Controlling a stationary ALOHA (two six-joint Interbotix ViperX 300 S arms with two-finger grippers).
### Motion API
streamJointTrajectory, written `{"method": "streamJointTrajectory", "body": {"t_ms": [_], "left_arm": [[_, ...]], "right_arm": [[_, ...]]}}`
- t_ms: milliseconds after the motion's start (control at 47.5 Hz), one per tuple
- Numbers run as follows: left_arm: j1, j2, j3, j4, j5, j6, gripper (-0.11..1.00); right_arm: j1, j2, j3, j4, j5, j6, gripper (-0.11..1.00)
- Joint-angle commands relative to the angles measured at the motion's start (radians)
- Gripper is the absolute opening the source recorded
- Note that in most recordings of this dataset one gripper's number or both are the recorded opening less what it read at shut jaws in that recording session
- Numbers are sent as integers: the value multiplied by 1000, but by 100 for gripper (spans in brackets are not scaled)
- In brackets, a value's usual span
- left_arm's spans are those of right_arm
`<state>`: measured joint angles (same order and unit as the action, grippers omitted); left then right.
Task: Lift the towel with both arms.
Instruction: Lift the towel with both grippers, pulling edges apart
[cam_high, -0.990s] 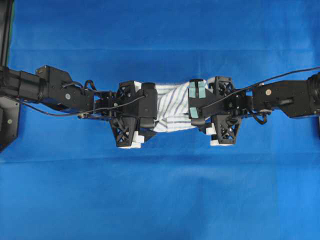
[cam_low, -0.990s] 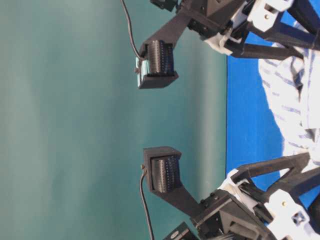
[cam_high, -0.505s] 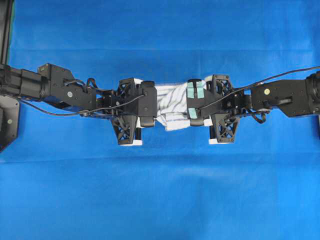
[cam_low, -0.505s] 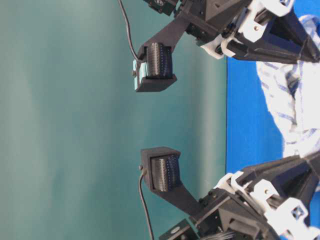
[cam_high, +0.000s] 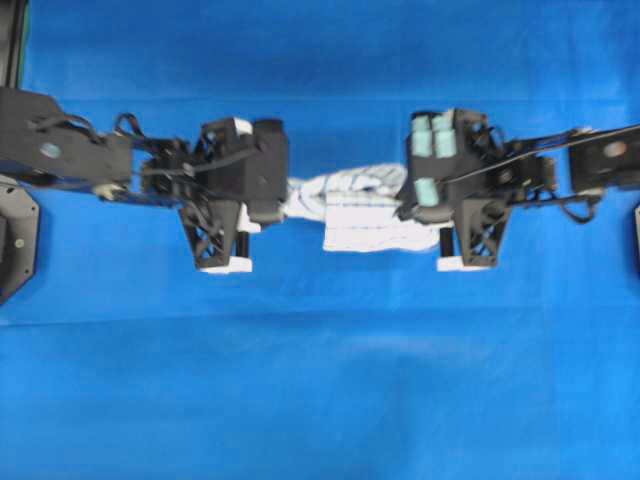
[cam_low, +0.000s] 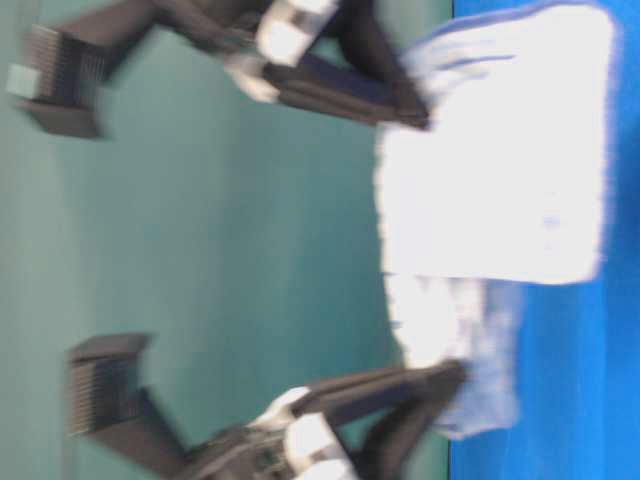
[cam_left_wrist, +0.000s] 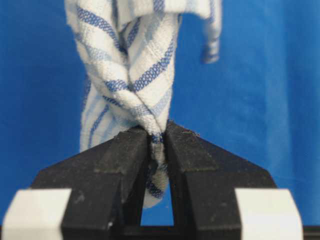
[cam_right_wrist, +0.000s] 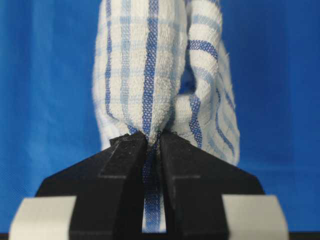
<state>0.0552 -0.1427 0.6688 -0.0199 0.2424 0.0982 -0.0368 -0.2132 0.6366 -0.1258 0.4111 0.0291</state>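
Two grippers pinch the towel (cam_high: 350, 208) at opposite ends: the left gripper (cam_left_wrist: 156, 145) and right gripper (cam_right_wrist: 153, 140) each have jaws closed narrow on bunched fabric. The towel hangs between them above the blue counter (cam_high: 320, 380). Only thin folds are caught, so uneven pulling could slip one end free.

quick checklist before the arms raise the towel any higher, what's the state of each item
1. Left tool shut on the small white blue-striped cloth towel: ok.
2. Right tool shut on the towel: ok.
3. Towel bunched between both sets of pads, not just caught by a thread: ok in both wrist views.
4. Towel spans between the tools without slipping out: ok in the overhead view.
5. Towel fully off the plain blue table cloth: cannot tell; the table-level view is blurred.
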Motion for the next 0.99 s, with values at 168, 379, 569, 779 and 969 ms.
{"method": "streamJointTrajectory", "body": {"t_ms": [168,379,569,779,969], "left_arm": [[9,-192,-87,2,132,5,8],[18,-282,-143,2,196,5,8],[18,-299,-163,2,225,5,8],[18,-291,-170,2,225,5,8],[12,-284,-172,2,221,3,8]], "right_arm": [[-2,-133,-133,-38,135,2,11],[0,-147,-242,-55,247,2,11],[0,-146,-282,-57,281,3,11],[0,-146,-282,-57,295,6,11],[0,-146,-282,-54,308,11,11]]}}
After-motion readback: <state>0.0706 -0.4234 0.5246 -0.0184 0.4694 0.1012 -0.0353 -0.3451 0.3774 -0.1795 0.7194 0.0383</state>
